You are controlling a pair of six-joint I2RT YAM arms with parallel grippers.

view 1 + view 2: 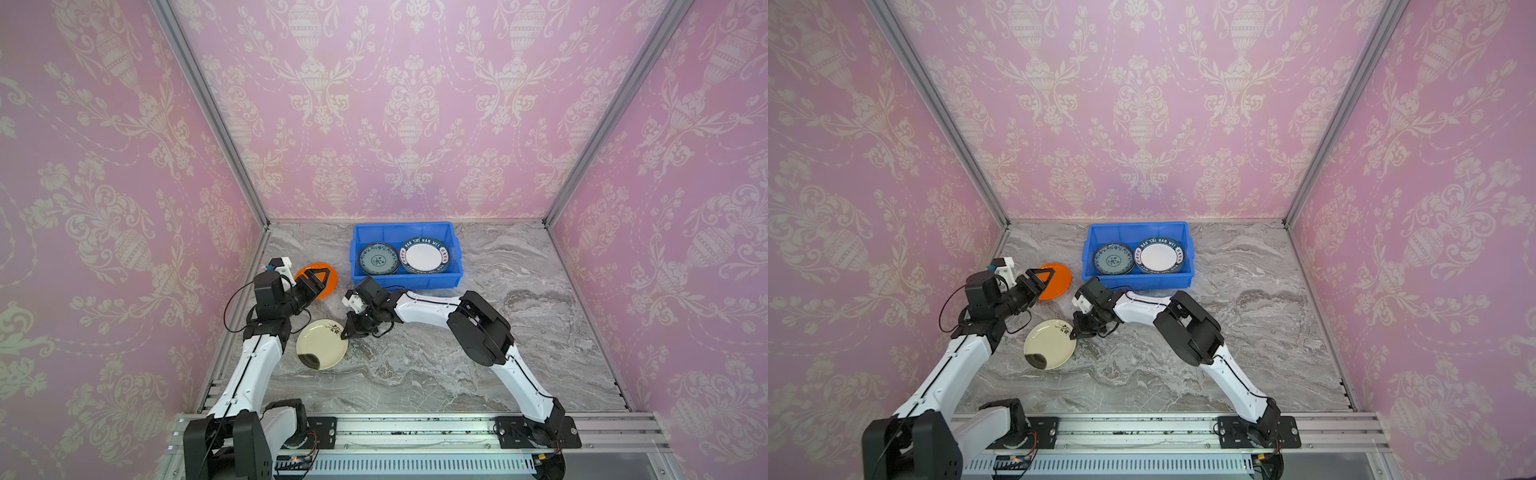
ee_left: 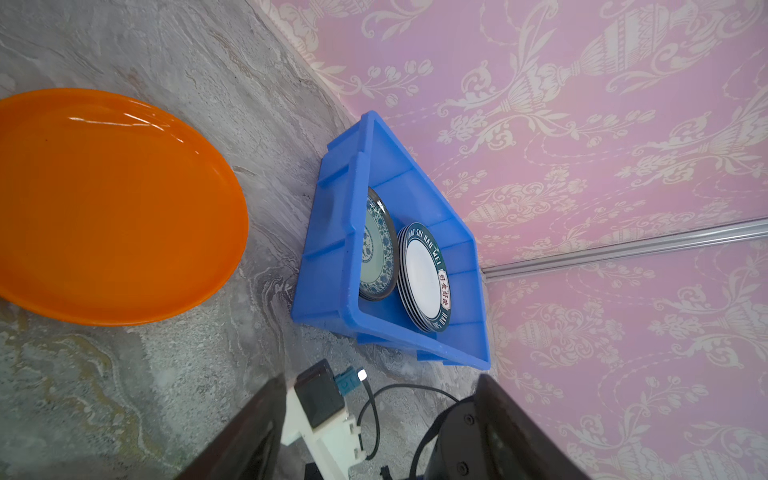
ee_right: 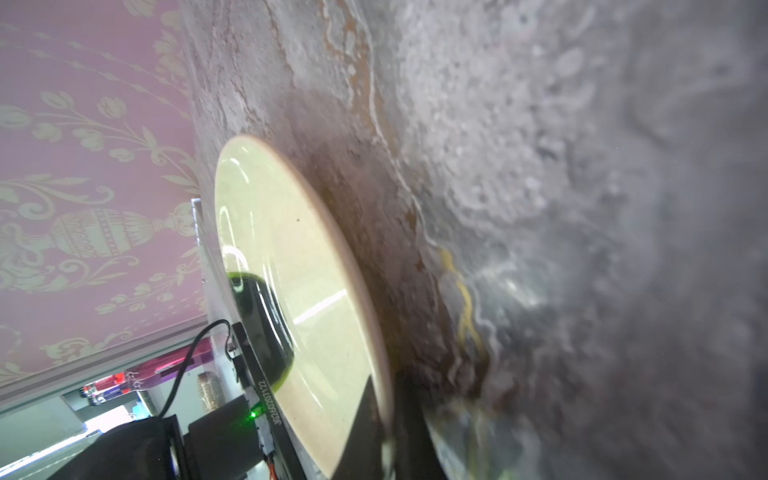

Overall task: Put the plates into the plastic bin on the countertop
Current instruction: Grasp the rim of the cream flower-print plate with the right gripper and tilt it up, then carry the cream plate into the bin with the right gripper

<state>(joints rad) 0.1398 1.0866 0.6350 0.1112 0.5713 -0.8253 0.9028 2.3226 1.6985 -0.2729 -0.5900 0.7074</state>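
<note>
The grey desk [image 1: 478, 353] carries the blue bin [image 1: 407, 281] at the back, with a blue-patterned plate [image 1: 378, 259] and a lettered white plate [image 1: 424, 255] inside. The orange plate [image 1: 329, 286] and cream plate [image 1: 320, 347] lie outside (left of it). The left pincer [image 1: 319, 277] hangs spread over the orange one; the right pincer [image 1: 344, 335] pinches the cream rim.

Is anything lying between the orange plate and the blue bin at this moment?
Nothing. Only bare countertop separates the orange plate from the blue bin. The left wrist view shows it most clearly.
</note>
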